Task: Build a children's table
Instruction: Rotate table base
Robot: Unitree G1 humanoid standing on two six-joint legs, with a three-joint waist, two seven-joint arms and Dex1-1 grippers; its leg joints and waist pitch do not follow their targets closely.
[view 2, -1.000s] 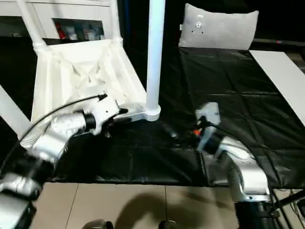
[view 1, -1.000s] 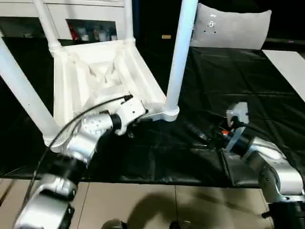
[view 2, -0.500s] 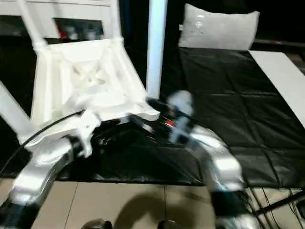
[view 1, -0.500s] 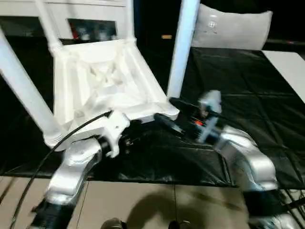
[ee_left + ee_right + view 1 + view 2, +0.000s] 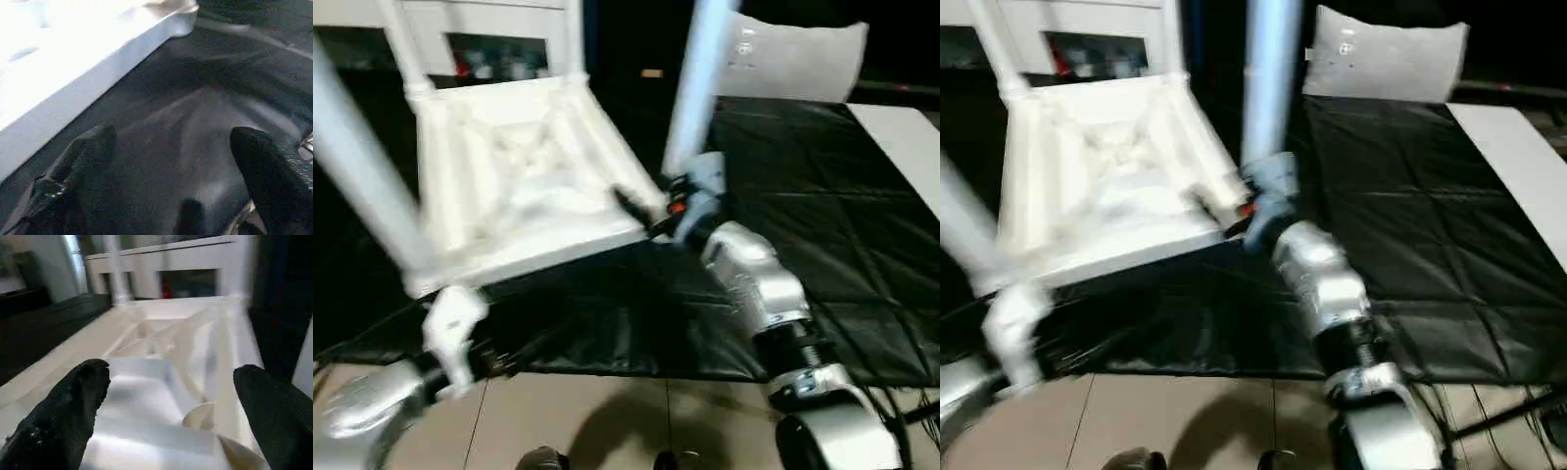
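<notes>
Right gripper [image 5: 636, 208] has been swung in, fingers spread wide and empty, to the upturned table [image 5: 524, 171] rim by the near-right leg [image 5: 697, 83], while left gripper [image 5: 166, 161], likewise wide and empty, has been pulled back, so a flip grip is judged next.

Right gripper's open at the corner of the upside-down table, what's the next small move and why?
Probably ease the right gripper forward and close on the table's near edge: its fingers are spread with the ribbed underside between them, not yet gripping.

Home-like room (cabinet [image 5: 489, 39], pillow [image 5: 793, 59])
</notes>
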